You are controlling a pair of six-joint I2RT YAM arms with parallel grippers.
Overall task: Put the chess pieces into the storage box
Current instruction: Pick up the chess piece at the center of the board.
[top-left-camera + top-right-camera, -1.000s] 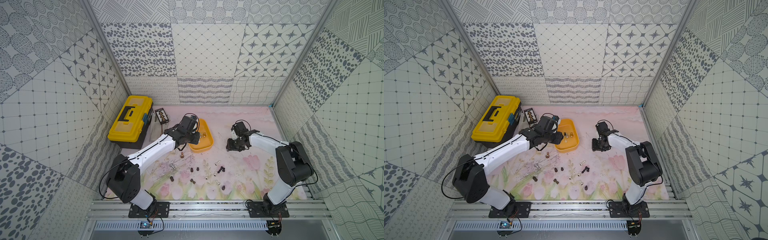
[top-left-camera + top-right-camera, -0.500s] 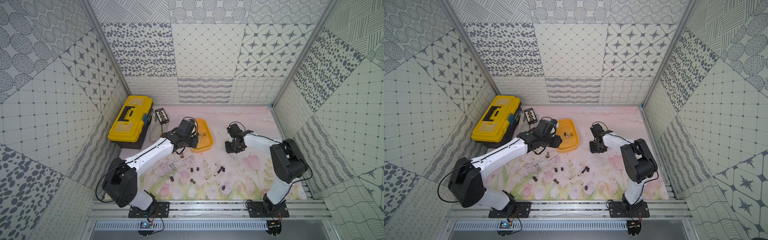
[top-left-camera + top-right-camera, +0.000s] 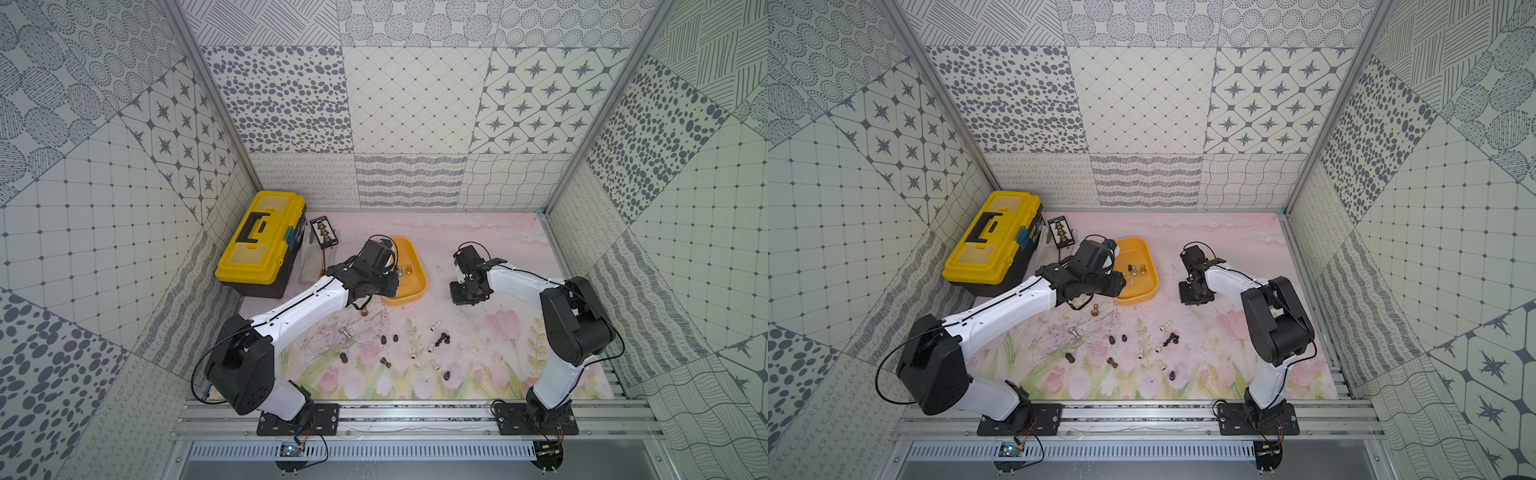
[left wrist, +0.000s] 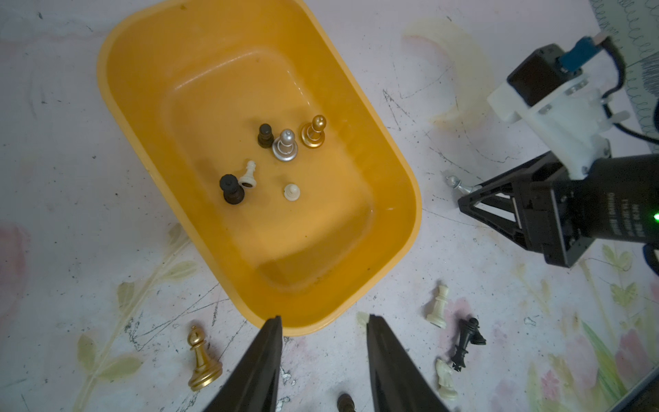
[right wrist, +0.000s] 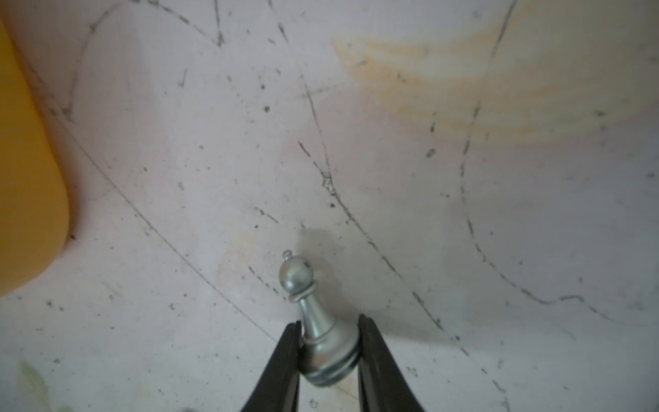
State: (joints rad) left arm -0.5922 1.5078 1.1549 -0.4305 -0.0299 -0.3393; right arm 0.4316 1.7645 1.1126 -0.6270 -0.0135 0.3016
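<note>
The storage box is an orange tray on the pink mat, also seen in the left wrist view. Several chess pieces stand in it: dark, silver, gold and white. My left gripper is open and empty over the tray's near end. My right gripper is shut on the base of a silver chess piece, low over the mat to the right of the tray. More pieces lie loose nearer the front: gold, silver, dark, white.
A big yellow-and-black toolbox stands at the back left. Beside it are a small black card of pieces and a pale cloth. Patterned walls close in the mat on three sides.
My right gripper has closed on the silver piece and shifted slightly left. My left arm has drawn back from over the tray toward its near end, still open.
</note>
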